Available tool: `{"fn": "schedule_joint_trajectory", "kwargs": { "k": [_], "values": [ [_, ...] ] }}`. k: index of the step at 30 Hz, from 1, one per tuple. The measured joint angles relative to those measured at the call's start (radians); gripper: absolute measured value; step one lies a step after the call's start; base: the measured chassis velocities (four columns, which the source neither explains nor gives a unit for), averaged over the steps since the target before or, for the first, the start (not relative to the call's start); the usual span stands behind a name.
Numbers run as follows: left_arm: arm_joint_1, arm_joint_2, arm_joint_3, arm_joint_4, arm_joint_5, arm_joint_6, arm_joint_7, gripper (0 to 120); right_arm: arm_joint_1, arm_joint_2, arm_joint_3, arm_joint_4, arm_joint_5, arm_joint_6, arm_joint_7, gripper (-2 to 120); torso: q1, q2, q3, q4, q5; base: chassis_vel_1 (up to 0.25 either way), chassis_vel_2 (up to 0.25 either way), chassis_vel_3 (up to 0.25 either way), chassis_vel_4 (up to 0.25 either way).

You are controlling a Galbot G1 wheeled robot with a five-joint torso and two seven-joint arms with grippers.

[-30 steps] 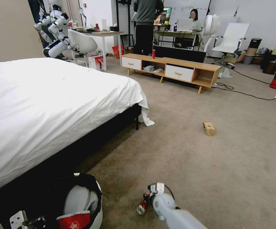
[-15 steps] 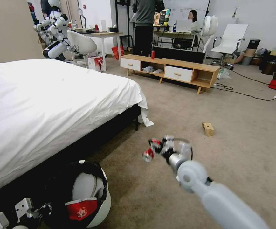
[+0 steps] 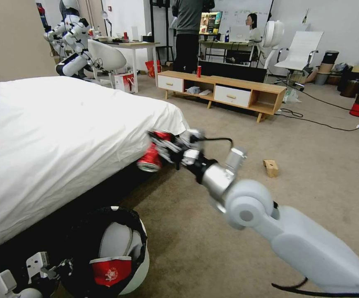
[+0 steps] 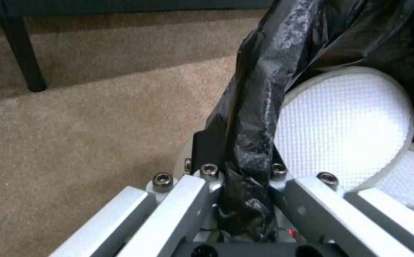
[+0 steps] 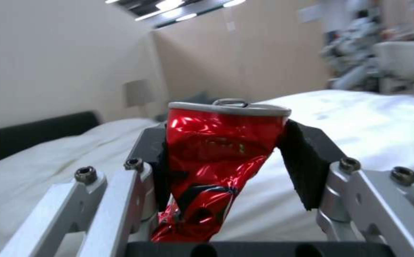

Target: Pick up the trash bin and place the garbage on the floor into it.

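Up beside the edge of the bed, right pincer shut tight on the crushed can, pads pressed into its dented sides. Was down low by the floor a second ago; now lifted high, with the can hanging in the air and touching nothing else. Means one more piece of garbage off the floor, but not in the trash bin yet.

Below the right pincer, closer to the robot and a little to the left: the trash bin, tipped with its mouth facing up and forward. Held there by the left pincer, closed on the rim with the black bag squeezed between its pads. Already inside: a red paper cup and a white lid piece.

Probably still needs a move down and back toward the bin's mouth before letting go.

Far to the right of the right pincer, down on the floor: a small cardboard box, not picked up yet. Well past it: a low wooden bench with an upright red can on top, and black cables across the floor.

Close to the can's path: the bed edge, just beside the right pincer. Could bump the sheet on the way down. Otherwise open air between can and bin.
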Motion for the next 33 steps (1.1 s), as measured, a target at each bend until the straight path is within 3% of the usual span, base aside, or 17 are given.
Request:
{"fn": "schedule_joint_trajectory", "kwargs": {
  "k": [10, 15, 23, 33],
  "values": [
    [0.014, 0.010, 0.000, -0.009, 0.003, 0.000, 0.002, 2, 0.105, 0.139, -0.246, -0.021, 0.005, -0.007, 0.029, 47, 0.000, 0.000, 0.000, -0.0003, 0.0001, 0.000, 0.000, 0.000, 0.000],
    [0.018, 0.012, -0.003, -0.015, 0.004, 0.000, 0.002, 2, 0.121, 0.167, -0.322, -0.045, -0.018, -0.014, 0.036, 47, 0.000, 0.000, 0.000, -0.0004, 0.0001, 0.000, 0.000, 0.000, 0.000],
    [0.027, 0.018, -0.010, -0.024, 0.003, 0.000, 0.004, 2, 0.116, 0.183, -0.383, -0.070, -0.050, -0.018, 0.045, 47, 0.000, 0.000, 0.000, -0.0004, 0.0003, 0.000, 0.000, 0.000, 0.000],
    [0.040, 0.013, -0.013, -0.034, 0.003, 0.000, 0.005, 2, 0.064, 0.140, -0.412, -0.093, -0.128, -0.015, 0.046, 47, 0.000, 0.000, 0.000, -0.0004, 0.0004, 0.000, 0.000, 0.000, 0.000]
  ]
}}
